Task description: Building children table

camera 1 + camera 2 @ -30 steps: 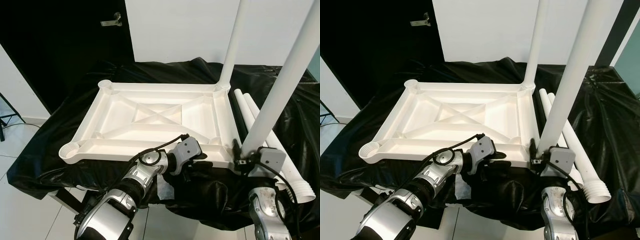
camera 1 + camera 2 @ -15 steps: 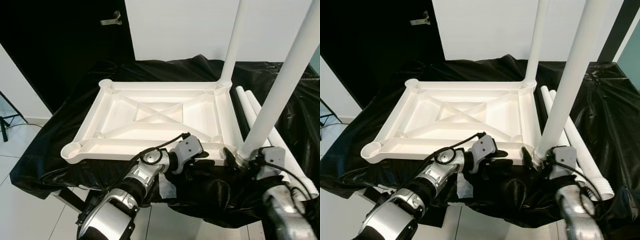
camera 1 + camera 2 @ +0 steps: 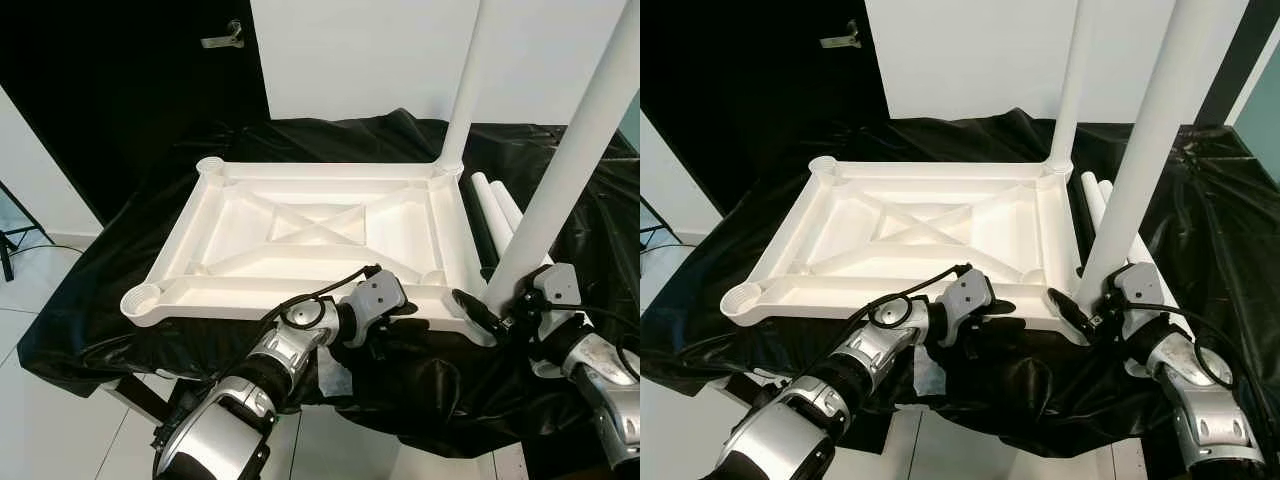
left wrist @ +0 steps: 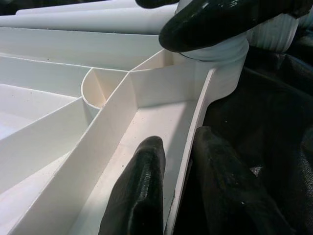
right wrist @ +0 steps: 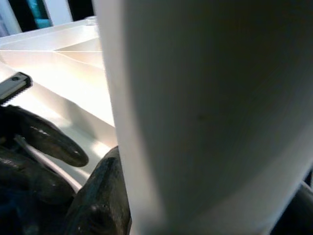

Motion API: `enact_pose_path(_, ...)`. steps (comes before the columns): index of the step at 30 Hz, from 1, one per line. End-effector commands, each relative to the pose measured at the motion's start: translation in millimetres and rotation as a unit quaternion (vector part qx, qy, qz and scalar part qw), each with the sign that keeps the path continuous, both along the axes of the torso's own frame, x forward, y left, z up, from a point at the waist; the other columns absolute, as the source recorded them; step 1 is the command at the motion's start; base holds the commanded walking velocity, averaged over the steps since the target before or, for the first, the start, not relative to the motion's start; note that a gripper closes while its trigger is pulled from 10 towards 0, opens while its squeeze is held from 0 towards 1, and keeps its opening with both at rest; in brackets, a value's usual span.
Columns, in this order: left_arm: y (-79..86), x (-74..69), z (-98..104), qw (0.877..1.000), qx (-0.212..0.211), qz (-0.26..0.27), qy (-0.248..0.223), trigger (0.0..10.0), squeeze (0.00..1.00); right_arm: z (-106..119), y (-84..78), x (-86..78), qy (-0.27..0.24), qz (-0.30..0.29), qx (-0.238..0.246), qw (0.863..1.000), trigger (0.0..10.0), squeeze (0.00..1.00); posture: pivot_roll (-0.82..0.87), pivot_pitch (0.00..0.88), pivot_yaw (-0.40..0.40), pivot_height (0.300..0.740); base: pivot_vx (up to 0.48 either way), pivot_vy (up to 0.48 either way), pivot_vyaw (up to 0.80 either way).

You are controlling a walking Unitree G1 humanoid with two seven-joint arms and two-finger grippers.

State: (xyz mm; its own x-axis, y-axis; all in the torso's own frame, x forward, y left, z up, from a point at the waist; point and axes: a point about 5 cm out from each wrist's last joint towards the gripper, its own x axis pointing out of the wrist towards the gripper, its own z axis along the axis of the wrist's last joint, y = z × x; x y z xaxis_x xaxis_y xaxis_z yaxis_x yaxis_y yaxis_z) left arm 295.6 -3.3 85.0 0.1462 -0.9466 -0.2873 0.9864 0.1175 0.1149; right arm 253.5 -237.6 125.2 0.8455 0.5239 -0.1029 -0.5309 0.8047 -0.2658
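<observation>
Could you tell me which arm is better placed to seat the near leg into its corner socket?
Right: the right gripper grips the near leg; the left gripper pinches the tabletop's rim.

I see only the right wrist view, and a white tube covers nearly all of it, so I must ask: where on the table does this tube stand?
Observer: The near leg stands upright at the near right corner socket of the tabletop, with the right gripper shut on its base.
Operator: Is the left arm helping?
Observer: Yes, the left gripper pinches the tabletop's near rim, close to that corner.
Operator: Are there legs not yet mounted?
Observer: Two spare legs lie on the black cloth, right of the tabletop.
</observation>
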Motion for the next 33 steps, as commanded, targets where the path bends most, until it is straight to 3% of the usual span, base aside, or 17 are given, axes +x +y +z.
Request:
enact_pose_path(1,14.2,-16.4,-32,0.995,0.054,-0.03,0.073,10.0,0.0,-1,-9.7,-1.1,0.024,0.005,-0.008,1.0,0.0,0.0,-0.14,0.0,0.032,0.74,0.0,0.0,0.0)
enact_pose_path(8,15.2,-14.8,-31,0.995,0.056,-0.028,0.073,10.0,0.0,-3,-17.4,-1.7,0.05,0.011,-0.005,0.999,0.0,0.0,-0.14,0.0,0.033,0.74,0.0,0.0,0.0)
enact_pose_path(10,14.2,-14.6,-31,0.995,0.055,-0.029,0.072,10.0,0.0,-10,-13.9,-4.3,0.066,0.007,0.019,0.998,0.0,0.0,-0.14,0.0,0.034,0.74,0.0,0.0,0.0)
enact_pose_path(14,13.8,-15.1,-31,0.996,0.055,-0.03,0.071,10.0,0.0,-21,-0.4,-12.6,0.083,0.019,0.035,0.996,0.0,0.0,-0.14,0.0,0.029,0.74,0.0,0.0,0.0)
enact_pose_path(17,14.2,-15.5,-31,0.996,0.054,-0.029,0.071,10.0,0.0,-32,18.5,-20.7,0.081,0.016,0.06,0.995,0.0,0.0,-0.13,0.0,0.025,0.74,0.0,0.0,0.0)
enact_pose_path(19,14.8,-15.5,-32,0.996,0.053,-0.026,0.071,10.0,0.0,-39,34.8,-26.7,0.065,-0.006,0.089,0.994,0.0,0.0,-0.12,0.0,0.016,0.74,0.0,0.0,0.0)
enact_pose_path(21,15.1,-15.3,-32,0.996,0.052,-0.025,0.071,10.0,0.0,-42,38.3,-28.3,0.056,-0.027,0.102,0.993,0.0,0.0,-0.12,0.0,0.015,0.74,0.0,0.0,0.0)
enact_pose_path(23,16.4,-15.2,-32,0.996,0.051,-0.021,0.071,10.0,0.0,-50,37.9,-30.8,0.041,-0.111,0.127,0.985,0.0,0.0,-0.1,0.0,0.011,0.74,0.0,0.0,0.0)
enact_pose_path(24,17.2,-14.8,-32,0.996,0.05,-0.018,0.071,10.0,0.0,-57,33.3,-32.5,0.027,-0.206,0.14,0.968,0.0,0.0,-0.1,0.0,0.003,0.74,0.0,0.0,0.0)
enact_pose_path(28,17.6,-14.4,-32,0.996,0.049,-0.016,0.071,10.0,0.0,-59,31.1,-33.7,0.024,-0.253,0.146,0.956,0.0,0.0,-0.1,0.0,0.003,0.74,0.0,0.0,0.0)
enact_pose_path(29,17.7,-14.2,-32,0.996,0.048,-0.013,0.072,10.0,0.0,-60,29.1,-34.5,0.017,-0.3,0.145,0.943,0.0,0.0,-0.1,0.0,-0.006,0.74,0.0,0.0,0.0)
enact_pose_path(30,17.7,-14.2,-32,0.996,0.048,-0.013,0.072,10.0,0.0,-60,29.1,-34.5,0.017,-0.3,0.145,0.943,0.0,0.0,-0.1,0.0,-0.006,0.74,0.0,0.0,0.0)
enact_pose_path(32,17.1,-14.9,-33,0.996,0.046,-0.009,0.074,10.0,0.0,-63,25.5,-36.8,0.01,-0.38,0.142,0.914,0.0,0.0,-0.1,0.001,-0.01,0.74,0.0,0.0,0.0)
enact_pose_path(33,17.1,-14.9,-33,0.996,0.046,-0.009,0.074,10.0,0.0,-63,25.5,-36.8,0.01,-0.38,0.142,0.914,0.0,0.0,-0.1,0.001,-0.01,0.74,0.0,0.0,0.0)
